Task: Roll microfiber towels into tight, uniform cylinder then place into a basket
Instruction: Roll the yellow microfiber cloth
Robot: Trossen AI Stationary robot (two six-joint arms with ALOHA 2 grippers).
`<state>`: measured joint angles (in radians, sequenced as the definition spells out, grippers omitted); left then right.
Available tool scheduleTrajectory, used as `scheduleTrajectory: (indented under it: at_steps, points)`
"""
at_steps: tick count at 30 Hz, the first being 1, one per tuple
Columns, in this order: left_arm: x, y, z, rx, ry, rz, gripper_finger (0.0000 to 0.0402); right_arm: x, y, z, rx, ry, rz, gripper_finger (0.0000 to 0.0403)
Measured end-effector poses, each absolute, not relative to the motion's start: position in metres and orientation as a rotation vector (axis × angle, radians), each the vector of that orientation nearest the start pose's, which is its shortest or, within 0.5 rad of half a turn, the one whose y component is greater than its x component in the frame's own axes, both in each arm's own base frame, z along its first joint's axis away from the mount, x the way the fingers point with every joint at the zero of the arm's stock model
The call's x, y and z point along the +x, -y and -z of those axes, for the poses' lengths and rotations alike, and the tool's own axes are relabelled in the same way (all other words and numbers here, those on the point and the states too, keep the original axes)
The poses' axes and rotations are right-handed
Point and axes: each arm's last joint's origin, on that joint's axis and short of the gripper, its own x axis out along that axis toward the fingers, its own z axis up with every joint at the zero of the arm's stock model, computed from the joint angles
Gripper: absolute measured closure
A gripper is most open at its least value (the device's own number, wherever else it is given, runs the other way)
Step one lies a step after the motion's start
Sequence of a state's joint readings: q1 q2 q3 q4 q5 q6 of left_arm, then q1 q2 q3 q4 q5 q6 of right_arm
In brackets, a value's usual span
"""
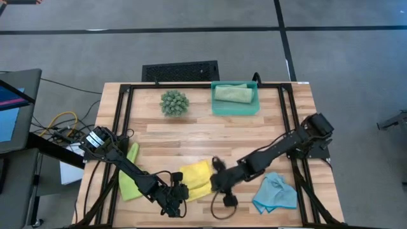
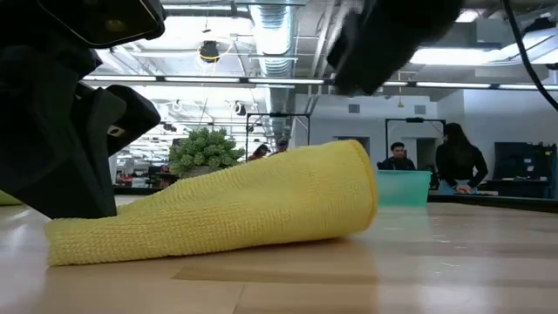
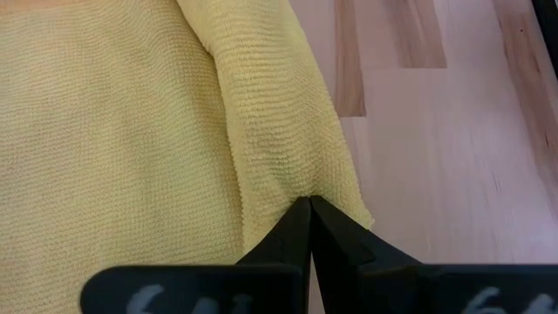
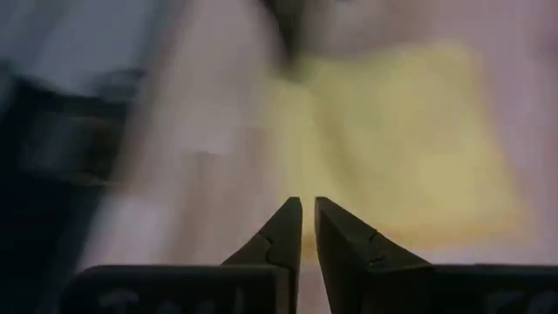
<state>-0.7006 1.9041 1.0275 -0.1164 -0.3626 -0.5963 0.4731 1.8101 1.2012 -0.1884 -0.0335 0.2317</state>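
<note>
A yellow towel [image 1: 197, 178] lies partly folded over on the table near the front edge; in the low view its thick folded end [image 2: 362, 192] points right. My left gripper [image 1: 181, 193] is shut on its near left part. My right gripper [image 1: 217, 176] hovers above the towel's right edge, its fingers [image 4: 292, 228] a narrow gap apart with nothing between them. A lime green towel [image 1: 130, 181] lies at the left and a light blue one [image 1: 275, 194] at the right. The teal basket [image 1: 219, 109] at the back holds a rolled sage green towel [image 1: 232, 93]. My left gripper pinches a raised fold of the yellow towel [image 3: 301, 185] between its two fingertips, close to the towel's edge. The fingers slant down at it from the table's left near side. The towel lies on the table, slack, its left end low [image 2: 78, 244].
A spiky green plant ball [image 1: 173, 102] stands left of the basket. A black slotted grille [image 1: 180, 70] sits beyond the table's far edge. Bare wood lies between the towels and the basket. People stand in the room behind [image 2: 458, 157].
</note>
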Motion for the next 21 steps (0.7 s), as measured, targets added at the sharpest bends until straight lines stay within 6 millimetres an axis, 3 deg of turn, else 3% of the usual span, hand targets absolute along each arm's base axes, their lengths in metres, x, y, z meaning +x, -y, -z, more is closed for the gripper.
scheduleTrajectory:
  at_steps: [4, 10, 21]
  points:
    - [0.283, 0.225, -0.124, -0.051, -0.902, 0.043, 0.0401, 0.350, -0.176, -0.180, 0.075, -0.830, -0.443, 0.0344]
    - [0.283, 0.225, -0.124, -0.057, -0.905, 0.048, 0.0401, 0.359, -0.157, -0.137, 0.155, -0.957, -0.331, 0.0344]
    - [0.285, 0.231, -0.132, -0.012, -0.895, 0.052, 0.0401, 0.359, -0.149, -0.130, 0.200, -1.025, -0.272, 0.0344]
